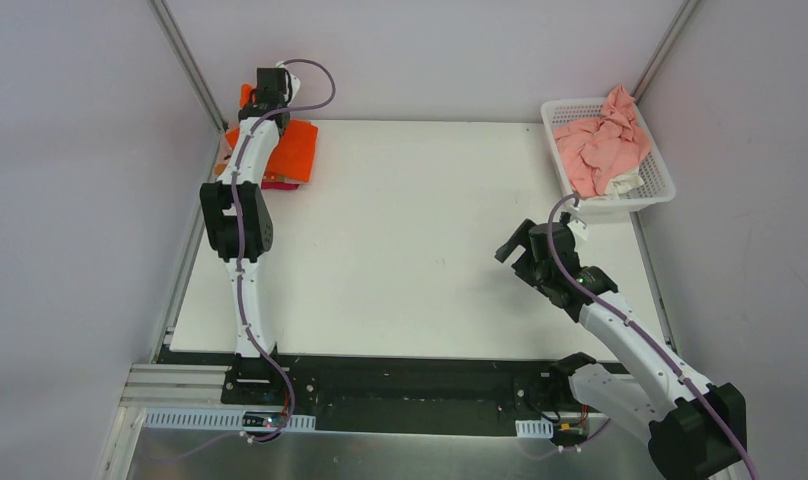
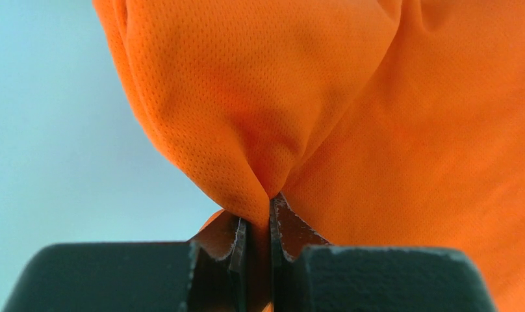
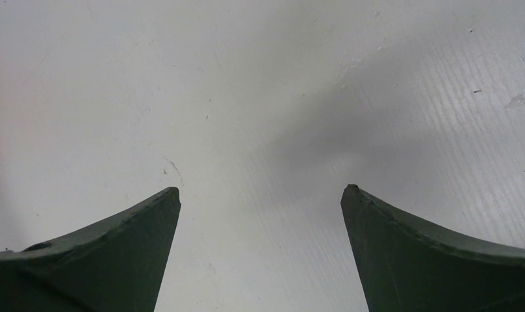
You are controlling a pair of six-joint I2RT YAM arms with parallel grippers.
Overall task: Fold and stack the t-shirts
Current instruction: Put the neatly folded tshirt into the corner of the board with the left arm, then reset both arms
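Orange shirt half hidden behind left arm up top, fold pinched in left gripper; right gripper spread wide.

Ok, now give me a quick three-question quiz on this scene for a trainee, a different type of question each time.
1. True or false: the left claw is shut on the orange shirt.
2. Where are the pink shirts? A) heaped in the basket B) spread flat mid-table C) stacked on the floor
3. Fill the gap: the right claw is ___ above the table, holding nothing.

Key: 1 true; 2 A; 3 open.
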